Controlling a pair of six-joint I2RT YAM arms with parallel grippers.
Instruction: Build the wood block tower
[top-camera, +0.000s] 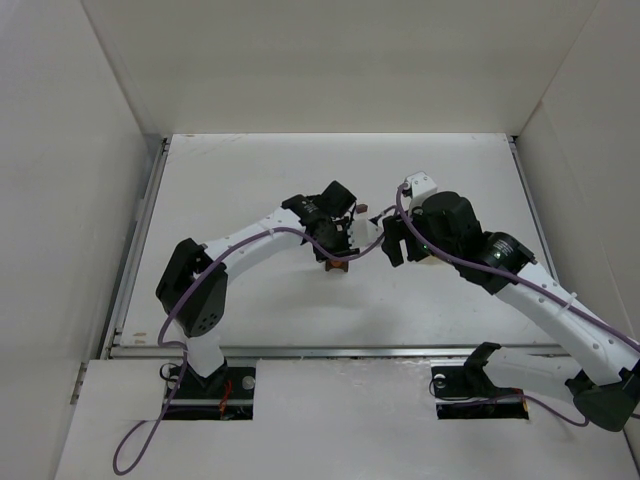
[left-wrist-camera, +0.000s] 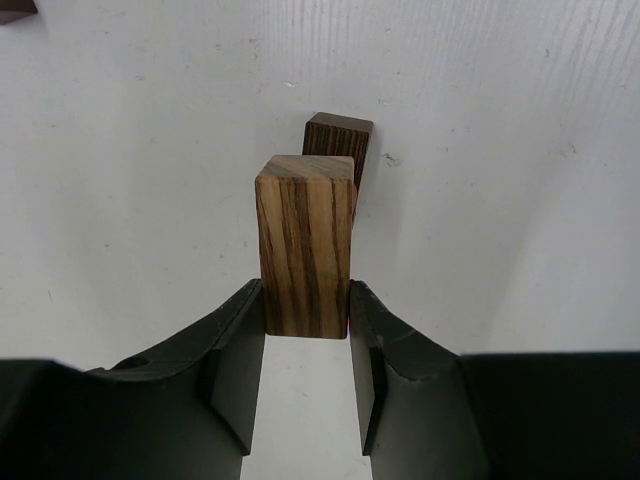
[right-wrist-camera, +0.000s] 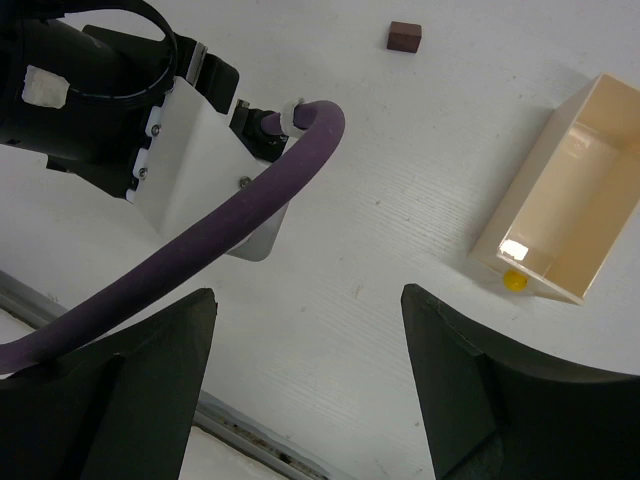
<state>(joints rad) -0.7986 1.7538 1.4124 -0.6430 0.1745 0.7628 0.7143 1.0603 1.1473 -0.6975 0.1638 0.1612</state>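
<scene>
Two arms in play: left arm (top-camera: 250, 240) and right arm (top-camera: 540, 290) both bend inward over the worktop (top-camera: 250, 180). My left gripper (left-wrist-camera: 305, 300) has its fingers (left-wrist-camera: 237, 370) clamped on the striped tan block (left-wrist-camera: 305, 240), which is upright. One dark block (left-wrist-camera: 338, 140) stands just below the striped tan block; can't tell if they touch. My right gripper (right-wrist-camera: 305, 295) hovers right of it, fingers spread wide on nothing. The wood block tower (top-camera: 335, 262) is these pieces, one above another.

Streaky tan-brown block (left-wrist-camera: 305, 250), dark-brown block (left-wrist-camera: 338, 140) — cream box (right-wrist-camera: 540, 190), purple cable (right-wrist-camera: 200, 248).
</scene>
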